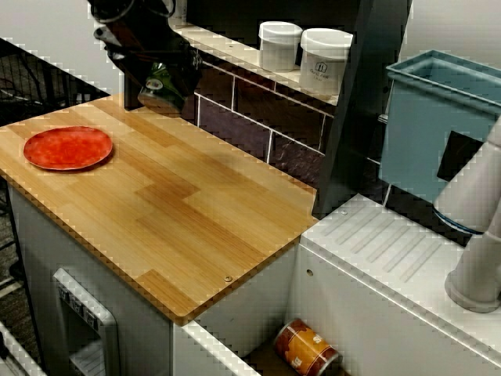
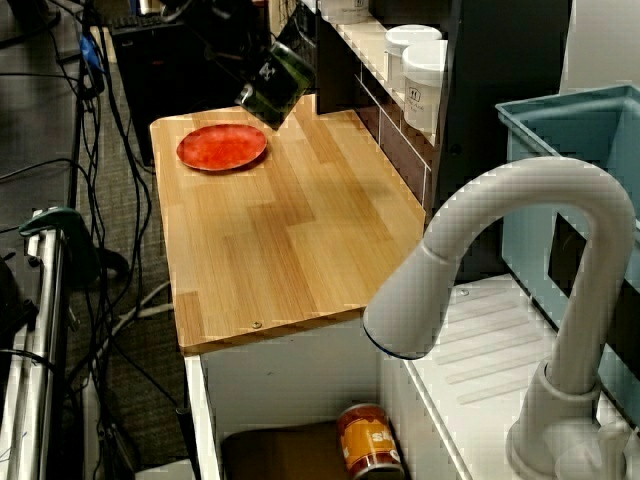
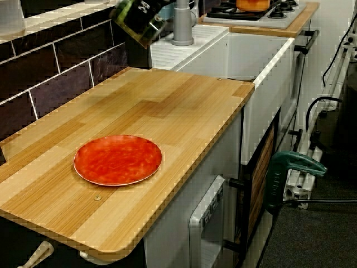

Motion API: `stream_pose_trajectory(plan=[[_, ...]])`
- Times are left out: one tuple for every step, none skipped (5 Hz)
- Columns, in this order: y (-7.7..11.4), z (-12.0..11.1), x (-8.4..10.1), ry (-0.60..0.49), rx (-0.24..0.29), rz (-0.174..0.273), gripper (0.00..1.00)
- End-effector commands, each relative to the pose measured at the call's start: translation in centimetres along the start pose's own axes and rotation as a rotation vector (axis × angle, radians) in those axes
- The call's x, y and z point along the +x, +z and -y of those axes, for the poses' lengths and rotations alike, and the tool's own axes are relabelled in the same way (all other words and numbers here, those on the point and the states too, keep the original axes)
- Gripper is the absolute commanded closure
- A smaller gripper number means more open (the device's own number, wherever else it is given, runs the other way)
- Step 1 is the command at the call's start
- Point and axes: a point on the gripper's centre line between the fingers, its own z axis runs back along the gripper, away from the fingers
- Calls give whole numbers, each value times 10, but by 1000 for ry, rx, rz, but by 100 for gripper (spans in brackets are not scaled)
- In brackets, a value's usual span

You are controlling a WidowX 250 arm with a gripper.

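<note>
My black gripper is shut on a dark green can with a pale label. It holds the can tilted in the air above the back left part of the wooden counter, close to the tiled wall. In the view from behind the faucet, the can hangs just right of a red plate. The plate lies flat and bare near the counter's left end. In the view from the counter's end, the can floats at the top, well above the plate.
Two white jars stand on the shelf above the tiles. A teal bin and a white faucet are at the sink, with an orange can lying in the basin. Cables and a green clamp are beside the counter.
</note>
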Motion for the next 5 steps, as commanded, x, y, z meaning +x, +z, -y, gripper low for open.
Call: stream_pose_trajectory(plan=[[11,-12,26,-98,15,-127,0],[11,-13,30,-125,36,-175,0],[10,-15,34,-147,30,-255,0],[7,-22,40,-204,34,-401,0],[2,-28,46,-264,106,-483,0]])
